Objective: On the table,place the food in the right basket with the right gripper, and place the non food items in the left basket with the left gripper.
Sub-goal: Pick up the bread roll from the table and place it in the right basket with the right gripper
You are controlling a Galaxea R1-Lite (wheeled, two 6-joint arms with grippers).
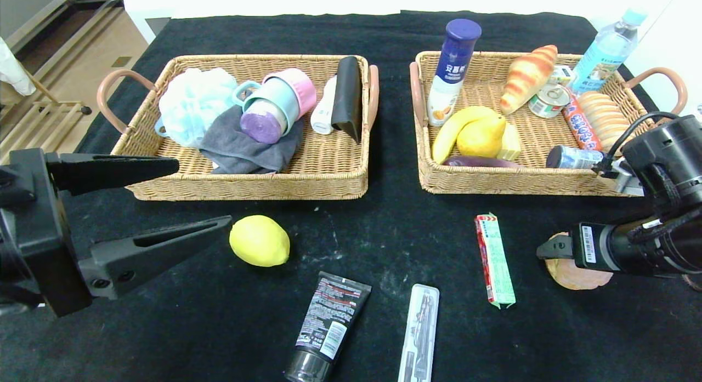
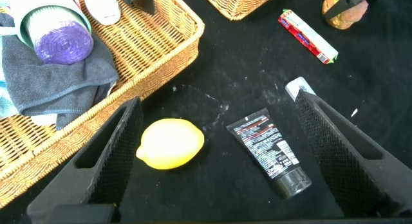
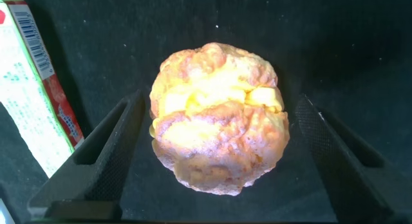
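Observation:
On the black table lie a yellow lemon (image 1: 259, 240), a black tube (image 1: 328, 321), a clear pen case (image 1: 419, 332), a red-and-green snack stick (image 1: 494, 260) and a brown bun (image 1: 578, 278). My right gripper (image 1: 554, 253) is open and low over the bun (image 3: 220, 118), with one finger on each side of it and small gaps between. My left gripper (image 1: 204, 193) is open and empty, above the table's front left. In the left wrist view (image 2: 219, 108) the lemon (image 2: 170, 143) and the tube (image 2: 270, 152) lie between its fingers, below them.
The left wicker basket (image 1: 247, 186) holds cups, a grey cloth, a bath sponge and a black item. The right wicker basket (image 1: 493, 186) holds bananas, a croissant, cans, a bottle and biscuits. A water bottle (image 1: 606, 50) stands at the far right.

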